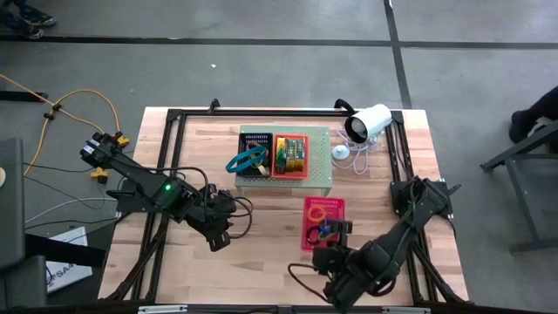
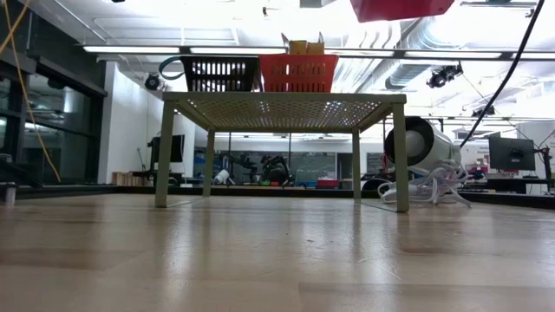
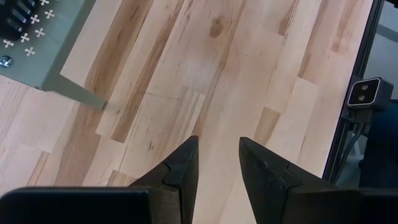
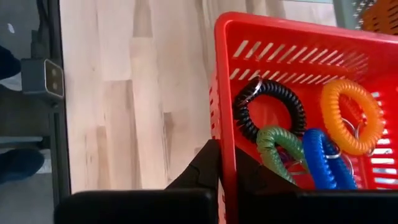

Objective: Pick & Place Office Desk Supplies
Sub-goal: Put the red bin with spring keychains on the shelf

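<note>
Right gripper (image 4: pixel 225 163) clamps pink tray (image 4: pixel 298 56) wall; I keep tray level. Left gripper (image 3: pixel 217 163) open, empty.

Wooden table (image 1: pixel 261 235) — pale planks, ringed by a black metal frame (image 1: pixel 174 118).

Pale green perforated stand (image 1: pixel 321 166) — near the table's far edge, about midway along it, on four legs. On its top, side by side: a black tray (image 1: pixel 255 142) toward the left and an orange-red tray (image 1: pixel 290 157) to its right.

Pink-red tray (image 1: pixel 324 218) — nearer the table's front edge, right of centre, raised clear of the surface in the low view.

White lamp (image 1: pixel 368 122) — far right corner, its white cable (image 1: pixel 357 157) coiled beside it.

Yellow cable (image 1: pixel 78 109) — on the grey floor beyond the table's left edge.
</note>
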Robot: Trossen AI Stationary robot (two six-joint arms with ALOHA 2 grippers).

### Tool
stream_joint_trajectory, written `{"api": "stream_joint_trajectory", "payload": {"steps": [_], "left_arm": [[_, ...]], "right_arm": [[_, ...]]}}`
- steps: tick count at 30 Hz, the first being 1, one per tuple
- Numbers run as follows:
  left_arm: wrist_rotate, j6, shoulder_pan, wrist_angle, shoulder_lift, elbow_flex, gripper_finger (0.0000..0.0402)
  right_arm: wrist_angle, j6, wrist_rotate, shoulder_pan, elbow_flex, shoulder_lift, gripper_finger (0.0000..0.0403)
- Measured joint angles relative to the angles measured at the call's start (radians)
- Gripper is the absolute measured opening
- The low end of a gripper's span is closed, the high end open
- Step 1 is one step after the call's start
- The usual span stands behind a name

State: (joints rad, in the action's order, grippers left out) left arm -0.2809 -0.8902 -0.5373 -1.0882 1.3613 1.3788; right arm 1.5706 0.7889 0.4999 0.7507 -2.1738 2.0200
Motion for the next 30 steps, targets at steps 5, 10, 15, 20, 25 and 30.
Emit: {"api": "stream_joint_trajectory", "payload": {"steps": [5, 10, 15, 20, 25, 30], "left_arm": [[0.0, 0.0, 0.0, 0.0, 0.0, 0.0, 0.0111], [0.0, 0.0, 0.0, 0.001, 0.0, 0.0, 0.0111], [0.0, 0.0, 0.0, 0.001, 0.0, 0.0, 0.0111], [0.0, 0.0, 0.0, 0.001, 0.0, 0.0, 0.0111], [0.0, 0.0, 0.0, 0.001, 0.0, 0.0, 0.0111], [0.0, 0.0, 0.0, 0.001, 0.0, 0.0, 0.0111]], "right_arm": [[-0.001, 0.0, 0.004, -0.021, 0.052, -0.045, 0.0003], [-0.021, 0.083, 0.019, -0.042, 0.221, -0.159, 0.0003], [-0.101, 0.096, 0.047, -0.053, 0.393, -0.279, 0.0003], [-0.16, 0.095, 0.061, -0.079, 0.549, -0.38, 0.0003], [-0.238, -0.009, 0.075, -0.128, 0.664, -0.462, 0.0003], [-0.302, -0.124, 0.071, -0.205, 0.755, -0.537, 0.0003]]}}
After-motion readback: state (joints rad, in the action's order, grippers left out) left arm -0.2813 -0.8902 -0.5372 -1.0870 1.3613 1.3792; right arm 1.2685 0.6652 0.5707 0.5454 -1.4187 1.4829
